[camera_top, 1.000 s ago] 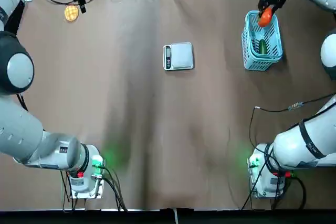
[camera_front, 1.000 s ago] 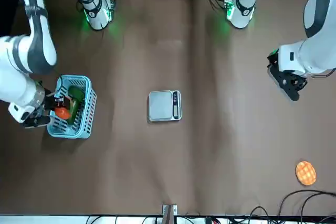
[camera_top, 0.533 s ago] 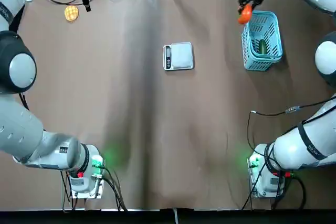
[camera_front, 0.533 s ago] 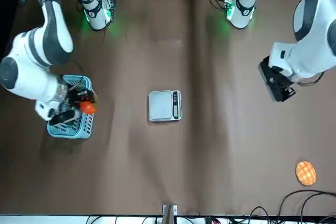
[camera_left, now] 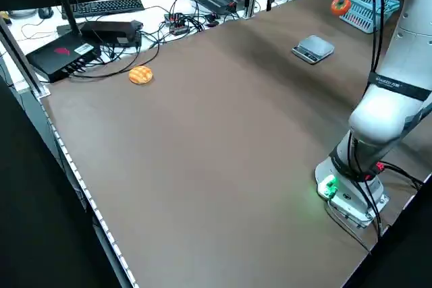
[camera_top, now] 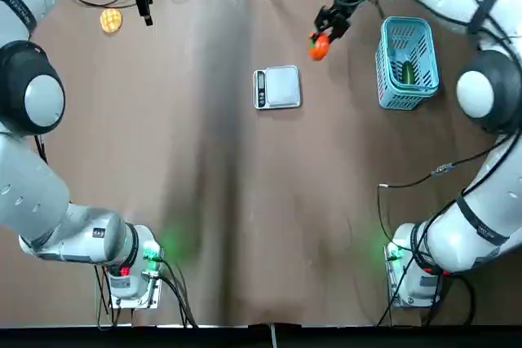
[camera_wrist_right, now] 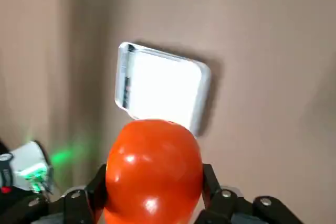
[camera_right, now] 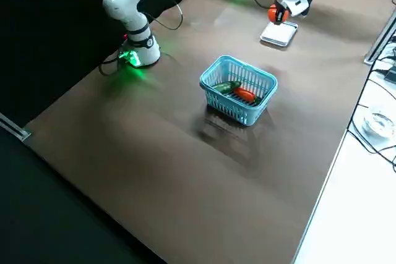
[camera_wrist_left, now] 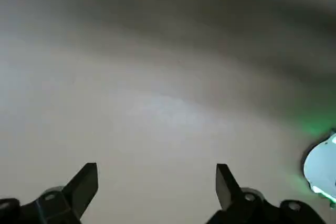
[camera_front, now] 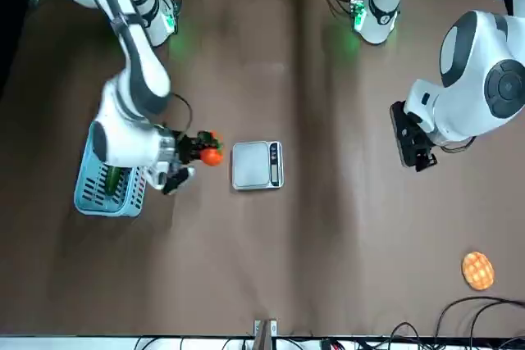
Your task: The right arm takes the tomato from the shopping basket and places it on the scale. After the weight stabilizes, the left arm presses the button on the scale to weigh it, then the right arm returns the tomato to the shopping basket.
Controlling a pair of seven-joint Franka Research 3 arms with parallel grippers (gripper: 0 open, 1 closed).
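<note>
My right gripper (camera_top: 325,32) is shut on the orange-red tomato (camera_top: 319,46), holding it in the air just beyond the scale's right far corner, between the scale (camera_top: 277,87) and the light-blue shopping basket (camera_top: 407,100). In the right wrist view the tomato (camera_wrist_right: 155,169) sits between the fingers, with the silver scale (camera_wrist_right: 160,85) below and ahead of it. The front view shows the tomato (camera_front: 212,155) close beside the scale (camera_front: 257,165). My left gripper (camera_top: 146,7) hangs open at the table's far left, well away from the scale; nothing lies between its fingers (camera_wrist_left: 84,184). The button is too small to make out.
A green vegetable (camera_top: 406,71) and a red item (camera_right: 244,95) lie in the basket (camera_right: 238,112). A flat yellow-orange round item (camera_top: 110,19) lies at the far left corner. Cables and boxes line the table's far edge (camera_left: 101,32).
The right gripper has lifted the tomato out of the basket and carried it left toward the scale. The left gripper has drifted slightly toward the table's middle.
</note>
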